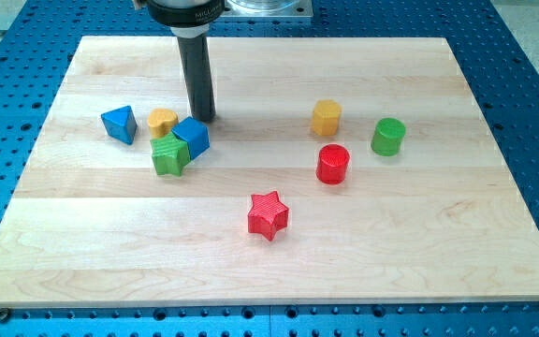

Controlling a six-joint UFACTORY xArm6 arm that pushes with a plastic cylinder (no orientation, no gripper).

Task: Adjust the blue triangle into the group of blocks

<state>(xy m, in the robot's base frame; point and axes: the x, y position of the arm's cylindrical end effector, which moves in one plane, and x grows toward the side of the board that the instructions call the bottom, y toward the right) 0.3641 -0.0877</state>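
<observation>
The blue triangle (119, 124) lies at the view's left on the wooden board (269, 253), apart from a tight cluster to its right. The cluster holds a yellow heart (162, 120), a blue cube (193, 138) and a green star (168, 156), touching one another. My tip (203, 117) stands just above the blue cube, at the cluster's upper right, well right of the blue triangle.
A yellow hexagonal block (326, 118), a green cylinder (388, 137) and a red cylinder (332, 165) sit at the view's right. A red star (269, 215) lies lower centre. Blue perforated table (531, 94) surrounds the board.
</observation>
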